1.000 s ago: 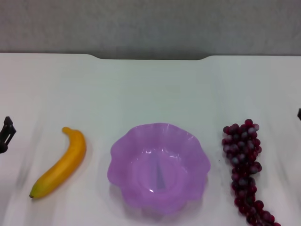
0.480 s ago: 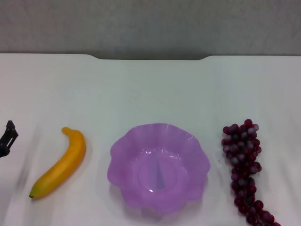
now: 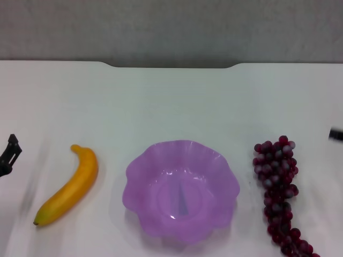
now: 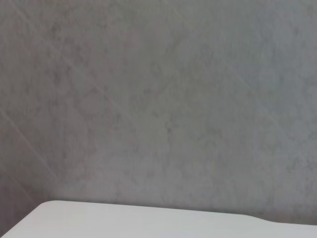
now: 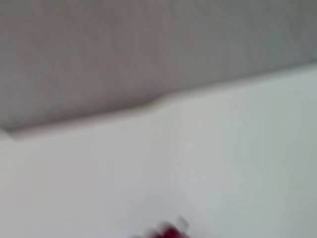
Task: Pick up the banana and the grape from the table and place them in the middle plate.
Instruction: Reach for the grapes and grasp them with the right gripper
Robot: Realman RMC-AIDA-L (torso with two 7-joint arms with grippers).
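Observation:
The yellow-orange banana [image 3: 69,184] lies on the white table [image 3: 171,101] at the left, its dark tip toward me. At centre sits the middle plate [image 3: 139,176], purple and scalloped, with nothing in it. A long bunch of dark red grape [image 3: 278,187] lies to the plate's right; a bit of it shows in the right wrist view as the grape [image 5: 168,232]. My left gripper [image 3: 8,155] pokes in at the left edge, left of the banana. Only a dark tip of my right gripper [image 3: 336,135] shows at the right edge, beyond the grapes.
The table's far edge has a shallow notch [image 3: 171,65] with a grey wall [image 3: 171,27] behind it. The left wrist view shows that grey wall [image 4: 158,99] and a strip of the table [image 4: 148,220].
The right gripper slipped out of view, then came back in at the right edge, a little farther inward. The left gripper hardly moved. Banana, plate and grapes have not moved.

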